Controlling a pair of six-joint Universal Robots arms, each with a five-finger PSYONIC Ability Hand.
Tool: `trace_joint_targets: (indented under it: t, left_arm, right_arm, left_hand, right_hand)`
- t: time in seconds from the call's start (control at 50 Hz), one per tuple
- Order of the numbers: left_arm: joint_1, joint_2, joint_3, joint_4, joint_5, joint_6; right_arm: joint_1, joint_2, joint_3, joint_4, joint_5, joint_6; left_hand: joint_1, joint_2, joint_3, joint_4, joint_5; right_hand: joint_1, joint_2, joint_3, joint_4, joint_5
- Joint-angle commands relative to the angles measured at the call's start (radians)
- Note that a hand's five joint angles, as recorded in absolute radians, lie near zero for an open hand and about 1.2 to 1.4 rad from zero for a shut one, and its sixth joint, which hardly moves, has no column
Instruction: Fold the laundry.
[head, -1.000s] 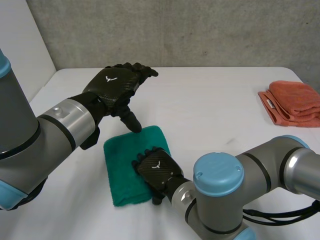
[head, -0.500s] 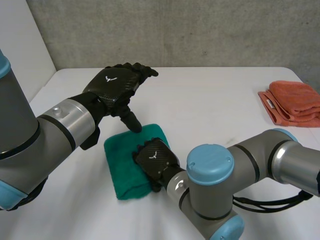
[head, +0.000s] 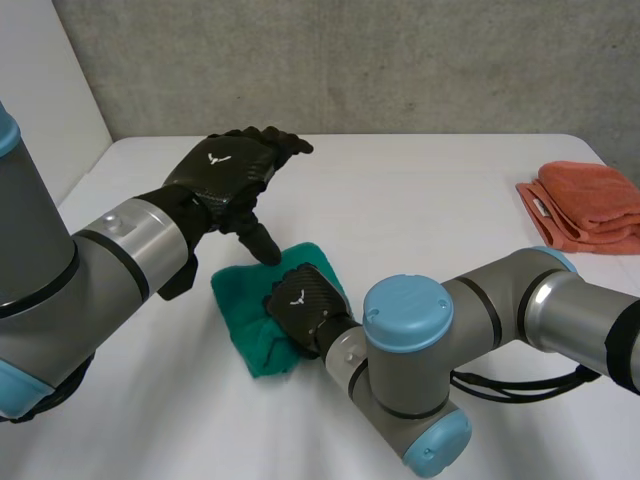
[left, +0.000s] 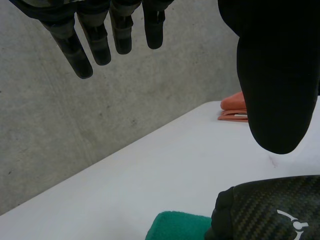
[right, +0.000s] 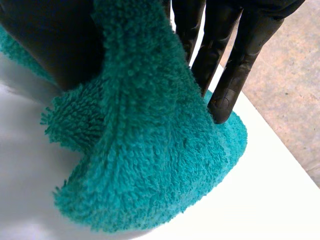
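Observation:
A green towel (head: 243, 312) lies bunched on the white table (head: 430, 200), in front of me and left of the middle. My right hand (head: 300, 304) sits on its near right part. In the right wrist view a fold of the green towel (right: 145, 150) is pinched between the thumb and the curled fingers (right: 227, 75). My left hand (head: 228, 168) hovers over the towel's far edge, fingers straight and thumb pointing down, holding nothing. From the left wrist, the left hand's fingers (left: 95, 40) hang free above the right hand (left: 270, 210) and a bit of the green towel (left: 175, 227).
A folded orange towel (head: 585, 205) lies at the table's far right edge; the orange towel (left: 234, 106) is also in the left wrist view. A grey concrete wall (head: 350, 60) stands behind the table. My right arm's elbow (head: 405, 340) reaches across the near middle.
My right hand has curled shut on the green towel, bunching it and dragging it a little away from me. The right arm swung left. The left hand barely moved.

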Motion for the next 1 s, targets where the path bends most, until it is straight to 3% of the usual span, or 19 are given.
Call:
trace_joint_targets:
  t: [0.02,0.1,0.24,0.5,0.62,0.76,0.86,1.0]
  left_arm:
    - [0.020,0.001,0.000,0.000,0.000,0.000]
    - [0.030,0.001,0.000,0.002,0.000,-0.001]
    - [0.035,-0.001,0.000,0.002,-0.002,-0.012]
    - [0.053,-0.004,-0.004,0.002,0.000,-0.024]
    - [0.055,-0.008,-0.004,0.003,-0.003,-0.024]
    - [0.055,-0.008,-0.006,0.003,-0.003,-0.040]
    - [0.061,-0.010,-0.008,0.003,-0.003,-0.047]
    - [0.060,-0.014,-0.015,0.003,-0.003,-0.047]
  right_arm:
    - [-0.035,-0.008,-0.010,0.000,-0.018,-0.135]
    - [-0.113,-0.017,-0.024,-0.002,-0.050,-0.214]
    - [-0.229,-0.014,-0.080,0.001,-0.191,-0.326]
    - [-0.463,0.043,-0.339,-0.005,-0.276,-0.382]
    - [-0.611,0.088,-0.578,-0.003,-0.265,-0.366]
    - [-0.746,0.131,-0.703,-0.006,-0.284,-0.294]
    - [-0.872,0.200,-0.715,-0.013,-0.374,-0.169]
    - [-1.007,0.329,-0.712,-0.003,-0.503,-0.136]
  left_hand:
    - [-0.014,-0.025,-0.031,-0.026,-0.042]
    - [-0.014,-0.025,-0.031,-0.026,-0.042]
    - [-0.014,-0.025,-0.031,-0.026,-0.042]
    - [-0.014,-0.025,-0.031,-0.026,-0.042]
    - [-0.014,-0.025,-0.031,-0.026,-0.042]
    - [-0.014,-0.025,-0.031,-0.026,-0.042]
    - [-0.014,-0.025,-0.031,-0.026,-0.042]
    - [-0.014,-0.025,-0.031,-0.026,-0.042]
  right_hand:
    - [0.540,0.292,0.317,0.280,0.351]
    - [0.540,0.292,0.317,0.280,0.351]
    - [0.540,0.292,0.317,0.280,0.351]
    - [0.540,0.292,0.317,0.280,0.351]
    - [0.540,0.292,0.317,0.280,0.351]
    - [0.540,0.292,0.317,0.280,0.351]
    - [0.540,0.292,0.317,0.280,0.351]
    - [0.540,0.292,0.317,0.280,0.351]
